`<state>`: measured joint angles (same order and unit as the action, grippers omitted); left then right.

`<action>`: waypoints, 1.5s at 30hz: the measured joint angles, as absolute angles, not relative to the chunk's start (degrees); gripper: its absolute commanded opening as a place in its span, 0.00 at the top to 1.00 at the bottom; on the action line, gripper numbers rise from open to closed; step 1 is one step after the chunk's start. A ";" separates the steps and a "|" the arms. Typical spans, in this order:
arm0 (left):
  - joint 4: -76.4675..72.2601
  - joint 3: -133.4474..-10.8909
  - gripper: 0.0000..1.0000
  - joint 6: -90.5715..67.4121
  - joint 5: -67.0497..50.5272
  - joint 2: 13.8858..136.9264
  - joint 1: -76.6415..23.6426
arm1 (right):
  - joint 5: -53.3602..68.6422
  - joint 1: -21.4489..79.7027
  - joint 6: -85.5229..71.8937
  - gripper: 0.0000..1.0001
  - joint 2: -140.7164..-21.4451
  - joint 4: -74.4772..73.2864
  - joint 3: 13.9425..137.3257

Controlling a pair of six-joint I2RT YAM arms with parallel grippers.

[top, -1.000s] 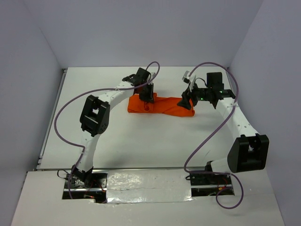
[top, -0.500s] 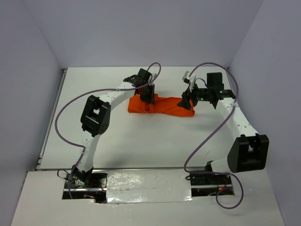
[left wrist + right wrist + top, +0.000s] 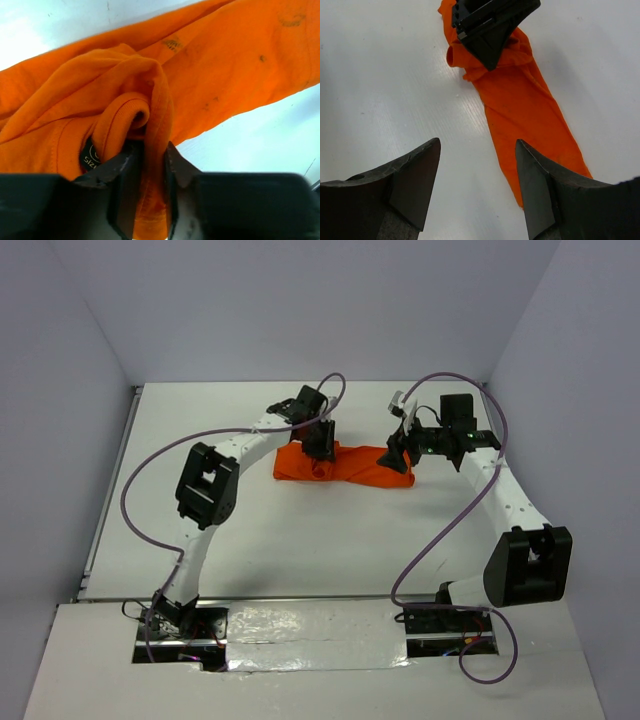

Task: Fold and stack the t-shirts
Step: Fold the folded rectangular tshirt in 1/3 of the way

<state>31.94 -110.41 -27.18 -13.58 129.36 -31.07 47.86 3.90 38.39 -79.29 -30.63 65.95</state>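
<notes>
From above, we see the t-shirt (image 3: 350, 466) lying bunched in a long, rumpled strip across the far middle of the surface (image 3: 300, 540). The left claw (image 3: 322, 448) is down on its left part and the right claw (image 3: 397, 458) sits at its right end. We judge the step to be spreading the cloth flat before any fold. To do that well, each claw should hold one layer near an end and the two should draw apart evenly. The widest bare room is on the near side. The back wall (image 3: 300, 310) and side walls are closer, so we would pull the shirt toward the bases.

In the left wrist view, the claw is opening around a rolled bundle at the collar (image 3: 125, 112), beside the size label (image 3: 90, 158). Several layers lie between its fingers, so closing and lifting could drag the whole heap.

In the right wrist view, the claw is spread wide with nothing between its fingers. It hovers above bare surface just beside the strip's narrow end, and it needs to shift over the hem before closing.
</notes>
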 measured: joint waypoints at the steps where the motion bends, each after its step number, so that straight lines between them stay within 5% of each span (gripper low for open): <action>1: 32.08 -110.41 0.60 -27.24 -13.82 129.67 -31.07 | 47.86 3.90 38.41 0.31 -79.24 -30.61 65.93; 11: 33.01 -113.14 0.30 -27.64 -16.19 131.55 -31.22 | 47.86 3.70 38.41 0.31 -78.81 -30.68 65.58; 23: 32.71 -119.09 0.28 -30.44 -18.98 127.68 -30.83 | 48.73 3.70 38.41 0.31 -78.54 -31.18 65.58; 26: 31.59 -116.79 0.40 -30.61 -18.90 122.67 -30.35 | 49.10 3.75 38.57 0.34 -78.56 -31.77 65.60; 30: 29.69 -109.32 0.95 -31.00 -17.67 113.38 -28.58 | 49.65 5.80 38.17 0.59 -79.35 -32.80 66.48; 31: 28.86 -107.00 1.00 -31.09 -17.45 111.18 -27.97 | 49.30 7.44 37.45 0.63 -80.25 -33.17 67.42; 36: 25.26 -92.90 1.00 -31.70 -16.78 102.67 -22.33 | 46.04 19.81 30.94 0.79 -87.46 -33.06 74.74; 45: 24.60 -75.42 1.00 -32.21 -14.06 99.15 -15.22 | 33.47 33.50 15.33 0.80 -106.48 -29.95 90.39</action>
